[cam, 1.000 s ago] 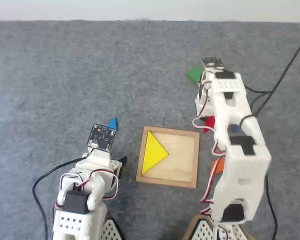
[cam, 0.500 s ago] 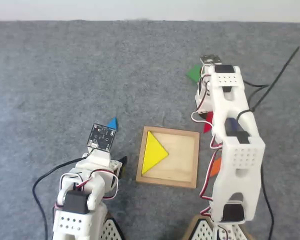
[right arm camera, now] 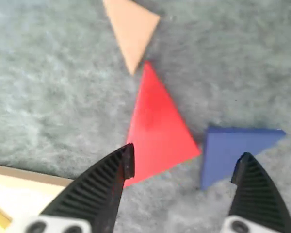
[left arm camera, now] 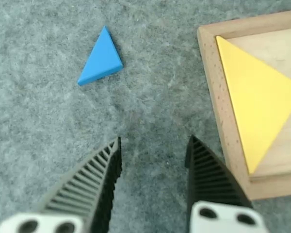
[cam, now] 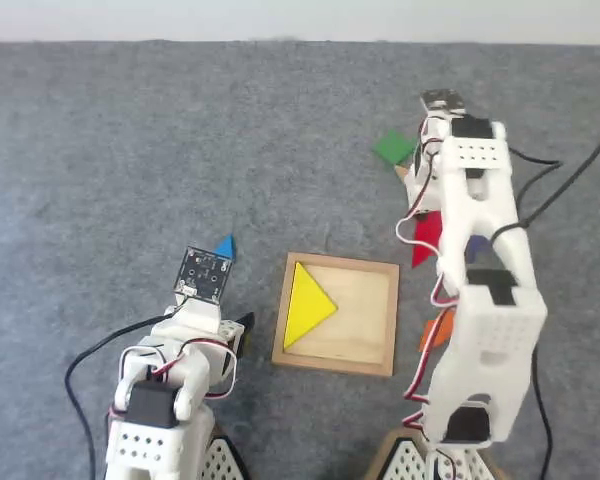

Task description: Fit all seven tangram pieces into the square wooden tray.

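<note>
Red triangle is lying on the bench right of centre in the high view, just off the tray's upper right corner, with the right gripper hanging over it, jaws apart.

No lettering, number, label or sign can be read on the wooden tray, the yellow triangle or the grey carpet. Any print on the left arm's camera board is too small to make out.
</note>
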Motion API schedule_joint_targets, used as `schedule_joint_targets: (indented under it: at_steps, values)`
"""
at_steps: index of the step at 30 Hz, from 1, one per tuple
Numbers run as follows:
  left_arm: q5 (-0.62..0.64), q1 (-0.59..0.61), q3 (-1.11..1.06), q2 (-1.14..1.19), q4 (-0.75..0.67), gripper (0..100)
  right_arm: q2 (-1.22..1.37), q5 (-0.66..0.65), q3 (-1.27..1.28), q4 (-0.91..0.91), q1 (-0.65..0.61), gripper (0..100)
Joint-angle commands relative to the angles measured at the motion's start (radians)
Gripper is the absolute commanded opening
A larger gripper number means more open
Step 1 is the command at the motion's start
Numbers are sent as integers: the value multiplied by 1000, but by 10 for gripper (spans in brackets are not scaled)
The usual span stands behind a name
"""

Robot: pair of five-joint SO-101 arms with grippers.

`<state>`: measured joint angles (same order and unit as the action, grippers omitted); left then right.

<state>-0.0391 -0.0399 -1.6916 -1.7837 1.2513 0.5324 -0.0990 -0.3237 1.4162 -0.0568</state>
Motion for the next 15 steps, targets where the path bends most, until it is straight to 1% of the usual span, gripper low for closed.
schedule_joint_targets:
  at_steps: [1,4,9,11,15]
  values:
    - [-2,-5,7,-8,-5,207,-182,6,172,-142,-74,317]
    - [-2,-5,7,-8,-5,207,-203,6,285,-223,-110,314]
    - [-2,-5,7,-8,-5,207,-124,5,311,-228,-104,314]
    - [-2,-5,7,-8,-5,207,-91,12,311,-232,-90,314]
    - [-2,-5,7,-8,-5,207,-77,40,282,-231,-10,314]
